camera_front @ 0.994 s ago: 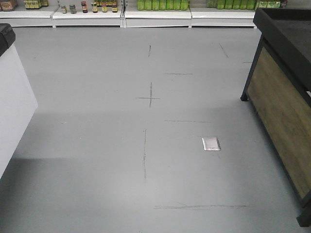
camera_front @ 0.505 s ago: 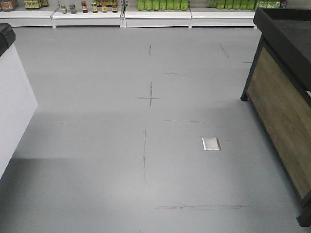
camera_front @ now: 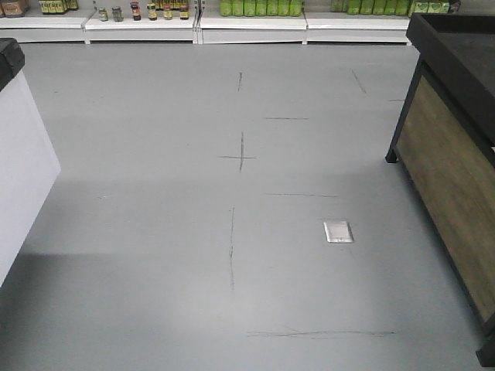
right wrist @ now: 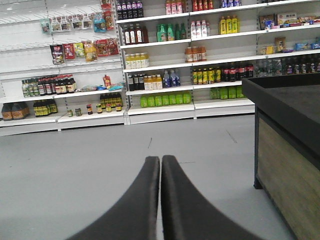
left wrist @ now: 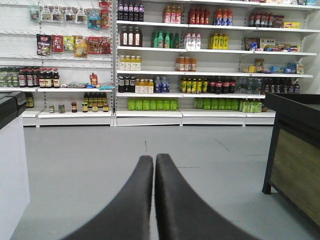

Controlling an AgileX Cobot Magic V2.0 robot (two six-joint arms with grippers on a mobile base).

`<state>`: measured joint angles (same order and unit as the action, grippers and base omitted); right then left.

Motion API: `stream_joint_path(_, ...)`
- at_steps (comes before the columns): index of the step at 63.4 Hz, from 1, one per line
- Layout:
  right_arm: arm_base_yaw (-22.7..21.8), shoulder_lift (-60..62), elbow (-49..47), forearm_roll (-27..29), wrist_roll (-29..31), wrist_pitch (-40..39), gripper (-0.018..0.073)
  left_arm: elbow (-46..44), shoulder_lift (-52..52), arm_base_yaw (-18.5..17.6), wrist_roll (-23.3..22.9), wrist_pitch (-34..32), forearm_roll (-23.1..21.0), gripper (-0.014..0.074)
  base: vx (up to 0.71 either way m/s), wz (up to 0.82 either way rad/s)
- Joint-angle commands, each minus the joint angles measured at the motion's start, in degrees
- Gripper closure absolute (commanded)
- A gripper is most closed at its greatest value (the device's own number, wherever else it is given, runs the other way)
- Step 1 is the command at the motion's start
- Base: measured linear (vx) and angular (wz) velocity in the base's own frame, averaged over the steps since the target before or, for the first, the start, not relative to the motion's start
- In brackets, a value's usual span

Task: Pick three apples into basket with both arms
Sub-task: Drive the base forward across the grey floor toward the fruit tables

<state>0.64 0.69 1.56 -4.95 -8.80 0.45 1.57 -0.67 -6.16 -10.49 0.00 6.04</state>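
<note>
No apples and no basket show in any view. My left gripper (left wrist: 154, 159) is shut, its two black fingers pressed together with nothing between them, pointing across the grey shop floor toward the shelves. My right gripper (right wrist: 160, 160) is shut and empty as well, aimed the same way. Neither arm appears in the front view, which holds mostly floor.
A black-topped, wood-panelled display stand (camera_front: 452, 147) stands at the right. A white cabinet (camera_front: 19, 162) juts in at the left. Shelves of bottles and jars (left wrist: 200, 65) line the far wall. A small metal floor plate (camera_front: 338, 231) lies right of centre on the grey floor (camera_front: 155, 232).
The front view has shifted slightly: floor marks, the metal plate and the stand sit a few pixels lower and to the right, so the base has crept a little. Nothing else differs.
</note>
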Motion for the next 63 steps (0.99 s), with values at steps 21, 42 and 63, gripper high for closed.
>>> stream_joint_path(21, 0.01, 0.75, 0.84, -0.19, 0.05, -4.46, 0.0568, 0.21, -0.34, -0.13, -0.06, -3.84, -0.42, 0.0603, 0.11, 0.02)
stream_joint_path(42, 0.01, 0.75, 0.84, -0.19, 0.05, -4.46, 0.0568, 0.21, -0.34, -0.13, -0.06, -3.84, -0.42, 0.0603, 0.17, 0.03)
stream_joint_path(63, 0.01, 0.75, 0.84, -0.19, 0.05, -4.46, 0.0568, 0.21, -0.34, -0.13, -0.06, -3.84, -0.42, 0.0603, 0.16, -0.12)
